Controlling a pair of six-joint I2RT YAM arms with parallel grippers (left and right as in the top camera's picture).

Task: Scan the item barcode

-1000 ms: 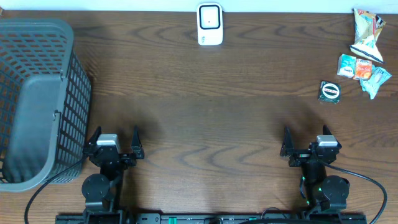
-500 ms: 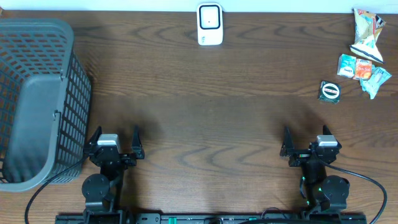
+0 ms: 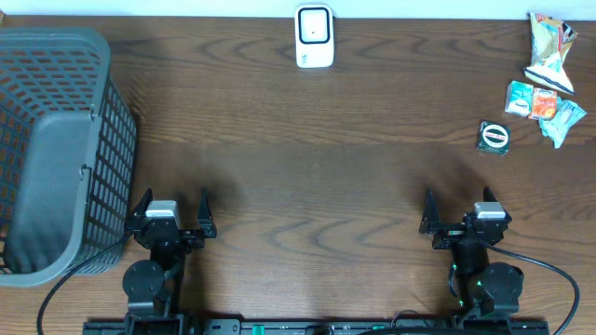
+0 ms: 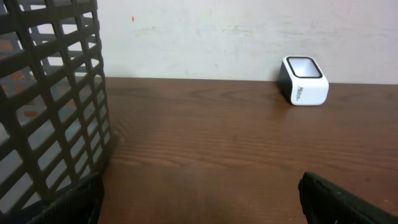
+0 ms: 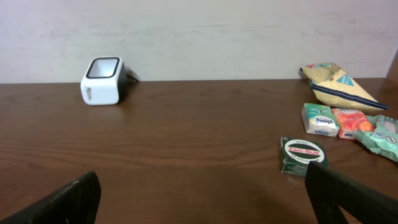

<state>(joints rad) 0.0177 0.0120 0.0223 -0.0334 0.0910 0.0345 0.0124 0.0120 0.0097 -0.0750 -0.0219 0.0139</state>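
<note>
Grey lattice basket (image 3: 114, 158); white scanner (image 3: 315, 37); dark-brown wood-grain table (image 3: 326, 177); green-black packet (image 3: 494, 137).

Both arms read as matte black on my screen. The left arm (image 3: 147, 277), at the lower left of the overhead frame, and the right arm (image 3: 498, 284), at the lower right, each have a round, drum-like joint housing and a pale grey block (image 3: 161, 211) on the wrist. The left gripper (image 3: 174, 199) and right gripper (image 3: 456, 199) have thin, pointed black fingers. A black cable (image 3: 45, 307) trails from the left arm toward the bottom edge, and a second cable (image 3: 575, 293) loops off the right arm. Small green lights (image 3: 477, 282) glow on the right arm. In the wrist views the fingers (image 4: 348, 202) show as dark, blurred wedges in the lower corners.
</note>
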